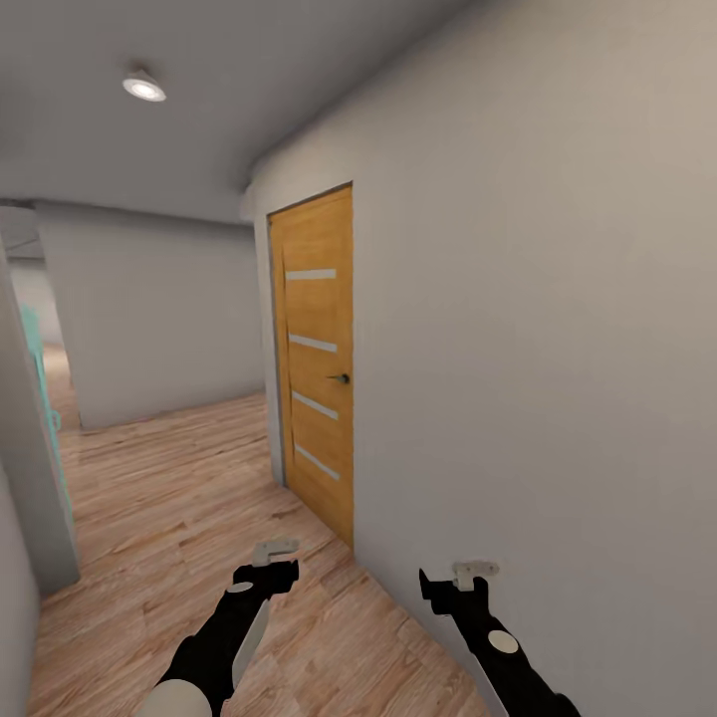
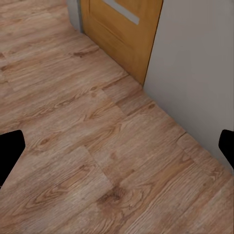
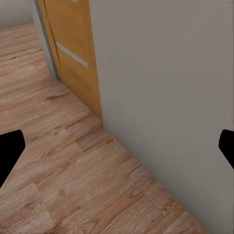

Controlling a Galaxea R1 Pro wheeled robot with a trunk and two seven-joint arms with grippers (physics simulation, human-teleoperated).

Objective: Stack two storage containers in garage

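Down a hallway with a wood plank floor (image 1: 169, 498) we are on our way, a grey wall (image 1: 538, 349) close on our right and a closed wooden door (image 1: 315, 368) with pale slats set in it further ahead. A ceiling light (image 1: 144, 87) glows at far left.

No storage containers are to be seen from here, nor the garage, so we cannot say where they lie.

As we judge from the task, thin-walled open boxes should be light and fairly stiff, yet their walls may flex; gripping one by a rim on each long side, or pinching one short wall, looks safest.

Both arms reach forward and low, side by side. Our left gripper (image 1: 276, 549) and right gripper (image 1: 476, 571) are empty, jaws spread wide, with the dark fingertips (image 2: 9, 151) at the edges of each wrist view and only floor and wall between them.
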